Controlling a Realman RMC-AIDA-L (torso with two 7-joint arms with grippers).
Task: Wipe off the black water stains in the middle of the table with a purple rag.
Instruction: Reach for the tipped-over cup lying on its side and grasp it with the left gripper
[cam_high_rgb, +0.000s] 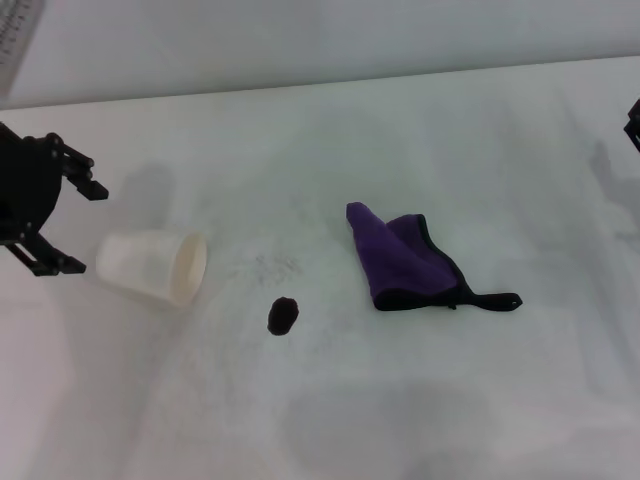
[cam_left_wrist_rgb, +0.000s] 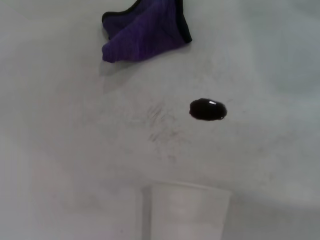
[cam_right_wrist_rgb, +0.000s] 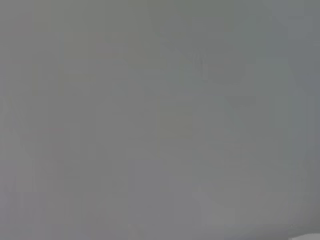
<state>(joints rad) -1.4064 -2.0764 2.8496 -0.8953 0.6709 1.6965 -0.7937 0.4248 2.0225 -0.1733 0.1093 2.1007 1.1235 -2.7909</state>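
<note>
Purple rag lies crumpled mid-table, untouched. Black water stains form one blob nearer the front edge, apart from the rag. White paper cup lies tipped near the left edge; left gripper beside it, fingers spread, empty. Right gripper barely shows at the right edge; its state can't be told.
</note>
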